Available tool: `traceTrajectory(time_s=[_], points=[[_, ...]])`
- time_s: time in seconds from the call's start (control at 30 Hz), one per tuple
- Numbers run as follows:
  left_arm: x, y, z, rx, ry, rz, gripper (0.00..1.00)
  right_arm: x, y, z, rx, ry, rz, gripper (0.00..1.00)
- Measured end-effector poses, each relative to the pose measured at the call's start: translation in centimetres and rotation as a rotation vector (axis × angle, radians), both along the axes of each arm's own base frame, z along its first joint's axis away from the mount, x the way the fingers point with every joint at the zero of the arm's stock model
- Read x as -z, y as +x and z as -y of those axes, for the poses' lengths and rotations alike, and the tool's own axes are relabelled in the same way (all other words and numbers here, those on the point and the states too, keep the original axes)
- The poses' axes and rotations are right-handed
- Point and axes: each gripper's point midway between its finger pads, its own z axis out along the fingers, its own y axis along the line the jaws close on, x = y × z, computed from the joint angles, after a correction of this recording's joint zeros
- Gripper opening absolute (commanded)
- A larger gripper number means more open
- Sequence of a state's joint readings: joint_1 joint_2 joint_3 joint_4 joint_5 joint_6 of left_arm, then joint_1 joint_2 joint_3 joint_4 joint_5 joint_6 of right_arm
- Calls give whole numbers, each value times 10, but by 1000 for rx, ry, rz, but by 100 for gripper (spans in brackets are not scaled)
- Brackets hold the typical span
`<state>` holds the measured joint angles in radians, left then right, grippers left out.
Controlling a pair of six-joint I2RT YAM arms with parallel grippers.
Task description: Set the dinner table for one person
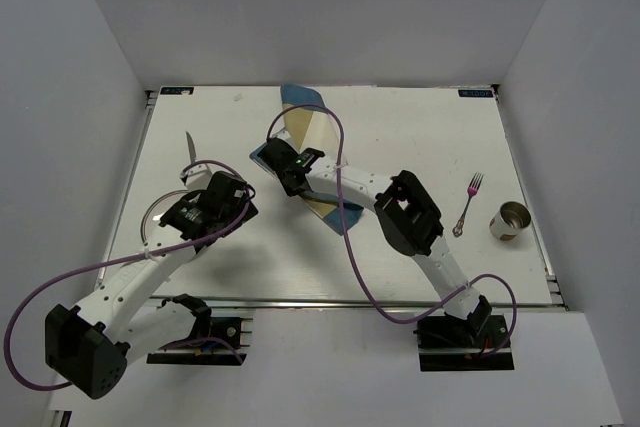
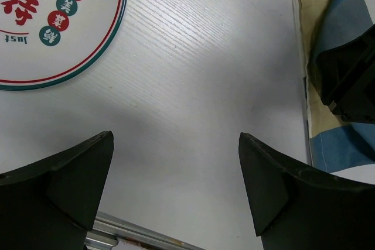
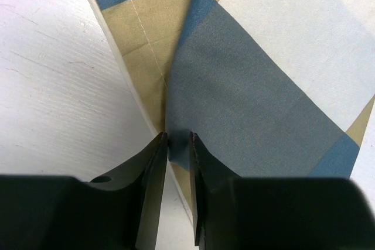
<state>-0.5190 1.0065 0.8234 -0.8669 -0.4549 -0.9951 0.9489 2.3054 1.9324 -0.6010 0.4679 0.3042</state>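
The dinner table [image 1: 420, 137] is a white wood-grain top with a silver rail [image 2: 135, 232] along its near edge. A blue-and-tan checked placemat [image 1: 305, 127] lies at centre, with part of it lifted off the surface. My right gripper [image 1: 285, 169] is part open around a fold of the placemat [image 3: 258, 86]; in the right wrist view the cloth lies between the narrow jaws [image 3: 179, 139]. My left gripper [image 2: 176, 139] hangs open over bare table [image 2: 193, 74] with nothing between its fingers. It is between a printed plate [image 2: 58, 21] and the placemat's edge [image 2: 328, 4].
A knife [image 1: 191, 147] lies at the far left, and the plate [image 1: 150, 222] is partly hidden under the left arm [image 1: 215, 207]. A fork [image 1: 467, 203] and a metal can [image 1: 510, 220] sit at the right. Grey walls surround the table.
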Motion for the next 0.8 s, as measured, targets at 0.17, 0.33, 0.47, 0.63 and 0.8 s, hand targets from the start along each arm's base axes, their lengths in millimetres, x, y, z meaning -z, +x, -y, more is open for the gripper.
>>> traceTrajectory(time_s=[0.17, 0.33, 0.47, 0.63, 0.8], points=[[0, 0, 0, 3, 2, 0, 98, 0, 0, 0, 1, -1, 0, 37], [-1, 1, 1, 6, 1, 5, 98, 0, 1, 2, 2, -4, 2, 32], [-1, 2, 1, 8, 1, 7, 98, 2, 2, 4, 7, -7, 0, 27], [-1, 2, 2, 9, -1, 10, 98, 4, 2, 6, 10, -11, -4, 29], [-2, 2, 2, 10, -2, 10, 98, 4, 1, 5, 9, -10, -6, 30]])
